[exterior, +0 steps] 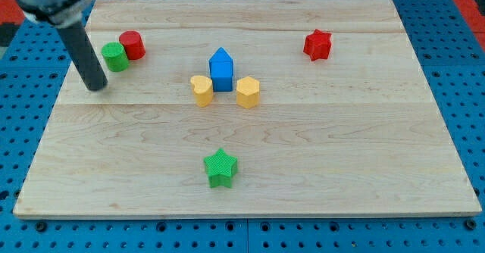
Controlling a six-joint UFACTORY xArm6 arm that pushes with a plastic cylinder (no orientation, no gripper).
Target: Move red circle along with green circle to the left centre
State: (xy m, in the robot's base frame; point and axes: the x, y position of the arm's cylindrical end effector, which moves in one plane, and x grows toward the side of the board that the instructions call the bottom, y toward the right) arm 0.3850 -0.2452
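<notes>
The red circle (132,45) and the green circle (115,57) stand touching each other near the view's upper left of the wooden board (303,170), the green one lower left of the red. My tip (96,87) rests on the board just below and left of the green circle, a small gap apart from it. The dark rod rises from it toward the view's top left.
A blue house-shaped block (221,69) stands mid-board with a yellow heart (201,90) at its lower left and a yellow hexagon (248,92) at its lower right. A red star (318,45) is at upper right. A green star (220,167) is lower centre.
</notes>
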